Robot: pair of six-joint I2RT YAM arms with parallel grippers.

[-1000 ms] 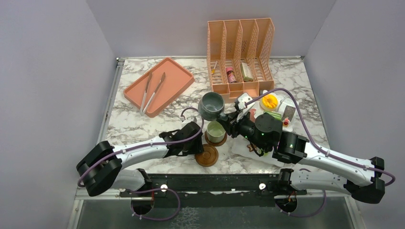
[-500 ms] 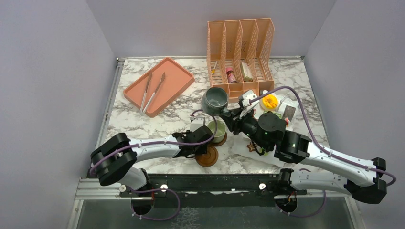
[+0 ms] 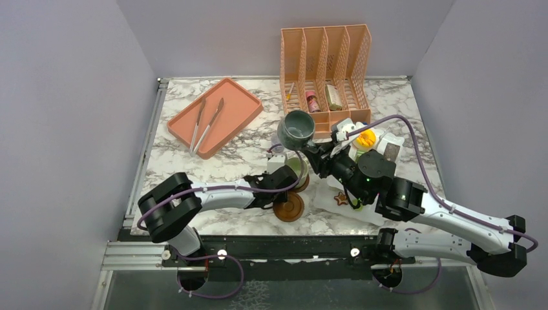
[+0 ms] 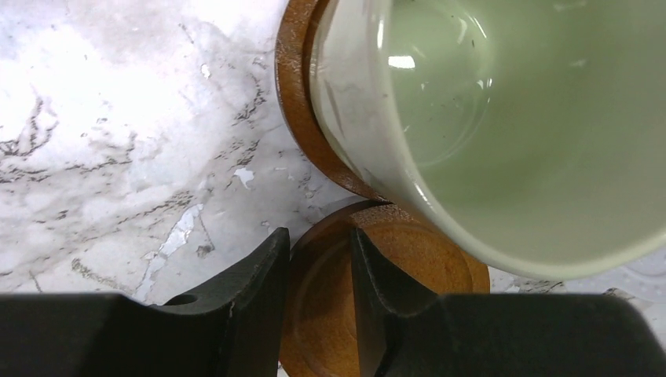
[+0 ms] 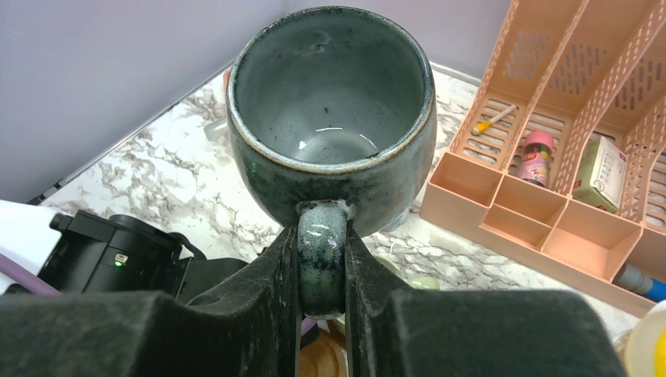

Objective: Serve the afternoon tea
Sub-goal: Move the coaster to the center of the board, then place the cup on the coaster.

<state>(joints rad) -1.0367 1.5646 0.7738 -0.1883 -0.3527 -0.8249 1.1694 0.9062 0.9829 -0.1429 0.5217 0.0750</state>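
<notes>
Though apart, one grey-blue mug, one green mug, two brown coasters.

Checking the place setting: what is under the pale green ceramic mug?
A round brown wooden coaster sits under the pale green ceramic mug; only its edge shows, the mug hides the rest.

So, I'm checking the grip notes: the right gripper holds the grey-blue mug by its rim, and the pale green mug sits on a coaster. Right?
Not quite. The right gripper holds the grey-blue mug by its handle, not its rim; the right wrist view shows it. The pale green mug does sit on a coaster.
</notes>
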